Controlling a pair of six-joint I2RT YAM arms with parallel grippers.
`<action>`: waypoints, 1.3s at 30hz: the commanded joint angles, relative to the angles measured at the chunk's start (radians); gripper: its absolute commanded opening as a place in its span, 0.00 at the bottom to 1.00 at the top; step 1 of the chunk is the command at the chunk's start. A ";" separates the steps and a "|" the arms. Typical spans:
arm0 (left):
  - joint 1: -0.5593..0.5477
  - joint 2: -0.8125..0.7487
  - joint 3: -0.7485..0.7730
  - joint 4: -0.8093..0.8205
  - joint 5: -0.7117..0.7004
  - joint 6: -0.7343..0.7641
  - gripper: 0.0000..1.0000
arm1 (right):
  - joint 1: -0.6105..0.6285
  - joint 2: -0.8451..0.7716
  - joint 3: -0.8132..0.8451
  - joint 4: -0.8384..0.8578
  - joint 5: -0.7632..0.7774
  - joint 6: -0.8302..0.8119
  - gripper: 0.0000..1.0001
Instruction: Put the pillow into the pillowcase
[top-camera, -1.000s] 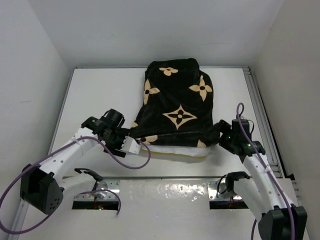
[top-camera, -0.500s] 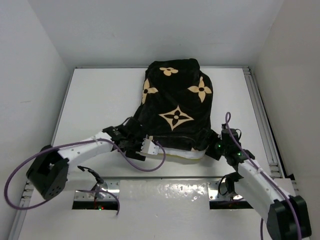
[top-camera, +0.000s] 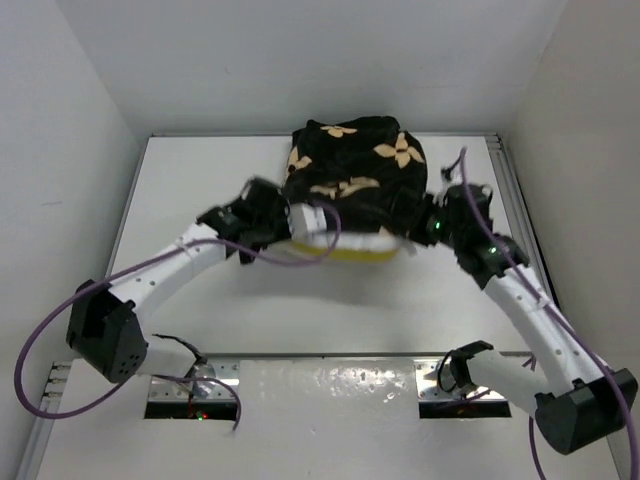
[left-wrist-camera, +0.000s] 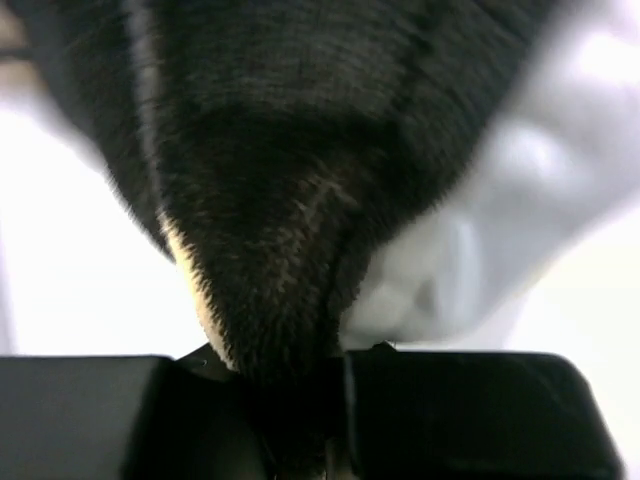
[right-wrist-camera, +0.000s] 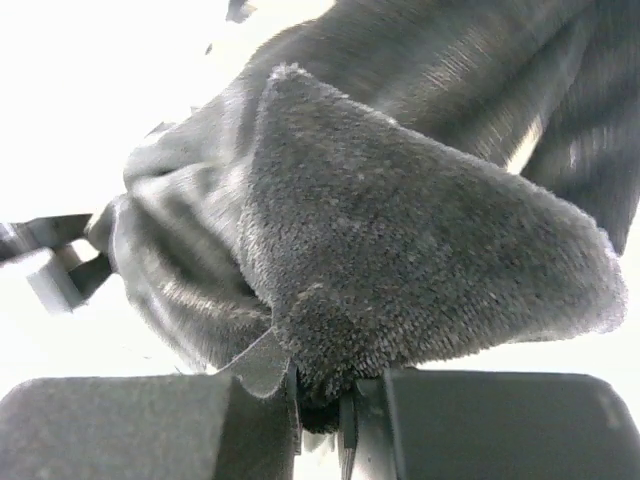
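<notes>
L jaws are clamping tight on a fold of the pillowcase (left-wrist-camera: 290, 230), black pile w/ a tan sliver at the hem bunching right between the fingers (left-wrist-camera: 460, 410), no gap showing. R jaws are doing the same on their side, nipping a thick fold of black velvety cloth that is puffing out just above them in the R wrist view. Between the 2 sets of jaws the case's open edge is stretching across, & the pillow (top-camera: 345, 246) is poking out from under that edge, cream w/ a yellow band, its near side lying just nearer than the line between the jaws. Just right of the L jaws, in the L wrist view, something white & blurred is pressing against the black cloth; can't tell what it is. Beyond both jaws the rest of the case is heaping up over the pillow, crumpled, tan flowers & a star facing up, toward the far end of the white worktop (top-camera: 190, 180). L arm (top-camera: 165, 280) & R arm (top-camera: 530, 300) are reaching in from either side.
</notes>
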 joint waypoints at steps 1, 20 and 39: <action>0.099 -0.011 0.346 -0.010 -0.034 -0.142 0.00 | -0.011 0.035 0.377 -0.034 0.059 -0.147 0.00; 0.105 0.094 1.091 -0.145 -0.238 -0.099 0.00 | -0.072 0.256 0.900 -0.119 0.022 -0.174 0.76; -0.007 0.201 1.094 -0.183 -0.281 -0.177 0.00 | -0.118 -0.230 -0.100 0.238 -0.532 -0.464 0.89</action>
